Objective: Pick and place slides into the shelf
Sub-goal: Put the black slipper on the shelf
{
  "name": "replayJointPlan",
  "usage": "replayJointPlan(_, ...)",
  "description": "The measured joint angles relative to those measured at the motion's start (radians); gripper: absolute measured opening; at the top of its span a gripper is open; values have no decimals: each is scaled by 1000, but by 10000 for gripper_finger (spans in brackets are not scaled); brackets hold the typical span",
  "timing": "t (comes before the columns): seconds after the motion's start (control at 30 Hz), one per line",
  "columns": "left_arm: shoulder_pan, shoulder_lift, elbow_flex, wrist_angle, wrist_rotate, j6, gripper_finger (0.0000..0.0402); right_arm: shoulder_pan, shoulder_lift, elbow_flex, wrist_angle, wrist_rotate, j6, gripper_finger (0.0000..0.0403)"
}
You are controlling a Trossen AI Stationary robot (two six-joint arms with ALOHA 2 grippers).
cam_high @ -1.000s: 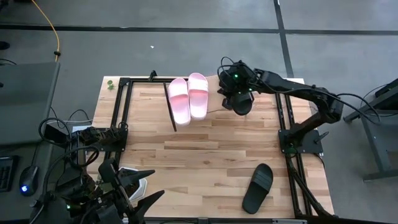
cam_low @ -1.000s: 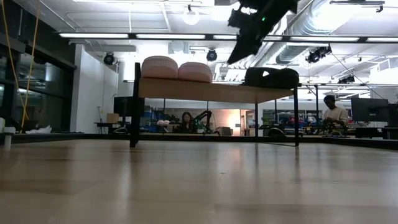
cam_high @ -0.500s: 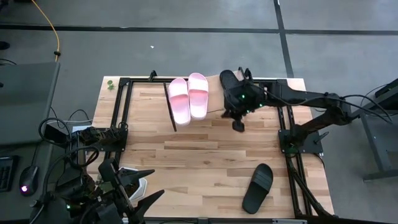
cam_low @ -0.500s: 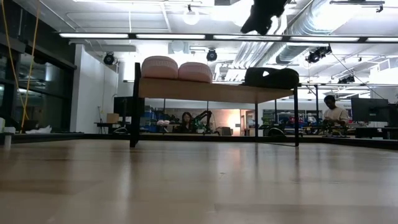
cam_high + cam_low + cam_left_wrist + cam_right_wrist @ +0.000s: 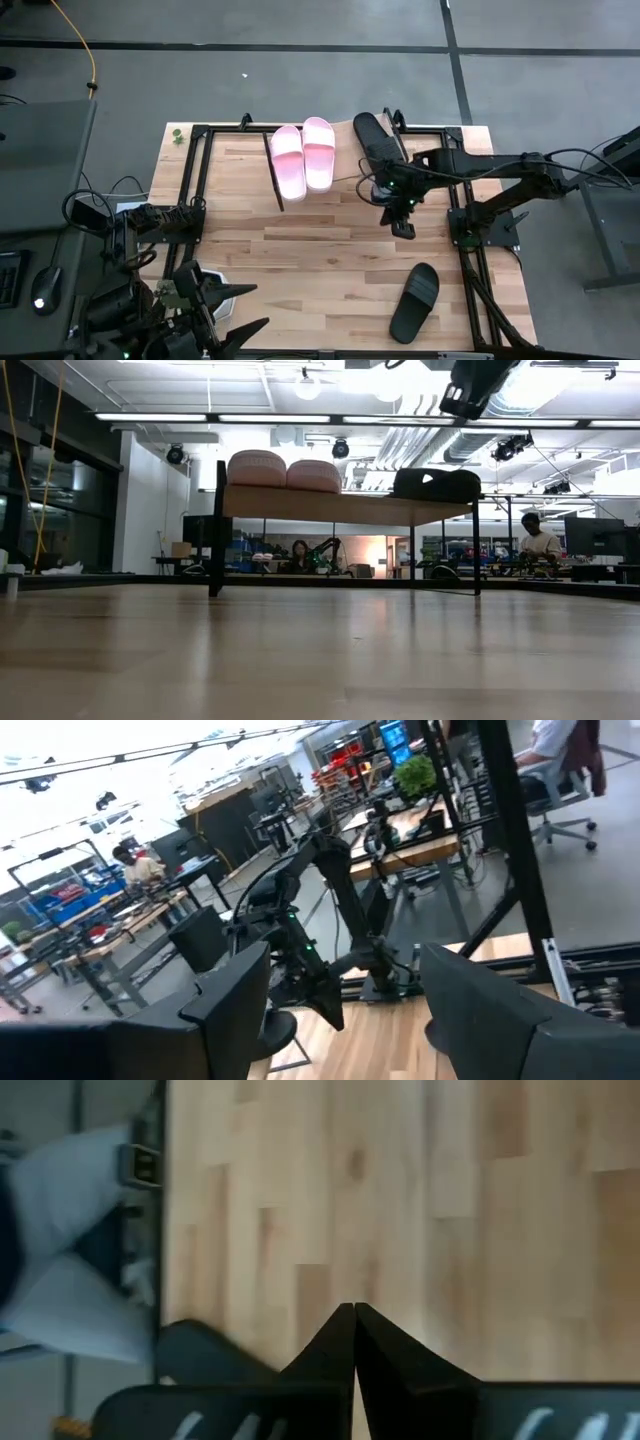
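High view: right claw (image 5: pixel 406 228), empty and pinched together, has left the black slide (image 5: pixel 371 135) on the shelf (image 5: pixel 345 160); the last one (image 5: pixel 414 302) waits at five o'clock.

1. The butcher-block table (image 5: pixel 330 250) carries the shelf (image 5: pixel 345 165) at its far edge.
2. Two pink slides (image 5: pixel 303 155) and one black slide (image 5: pixel 374 140) rest on the shelf.
3. Another black slide (image 5: pixel 415 302) lies directly on the tabletop.

Quick count: two pink slides (image 5: pixel 303 157), two black slides (image 5: pixel 414 302), one shelf (image 5: pixel 345 152), one worktop (image 5: pixel 330 270), two robot arms (image 5: pixel 480 165).
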Motion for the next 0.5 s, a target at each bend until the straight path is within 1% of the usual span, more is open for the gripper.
replayJointPlan(0.2,0,0,0,-118,78,-125,246,58,0,0,16,-76,62,0)
replayJointPlan(0.27,0,0,0,-155,88,-164,246,78,0,0,5,-77,83,0)
replayJointPlan(0.37,0,0,0,-210,102,-214,246,110,0,-1,-28,-75,156,0)
replayJointPlan(0.5,0,0,0,-274,143,-284,246,175,2,-9,-21,-69,231,0)
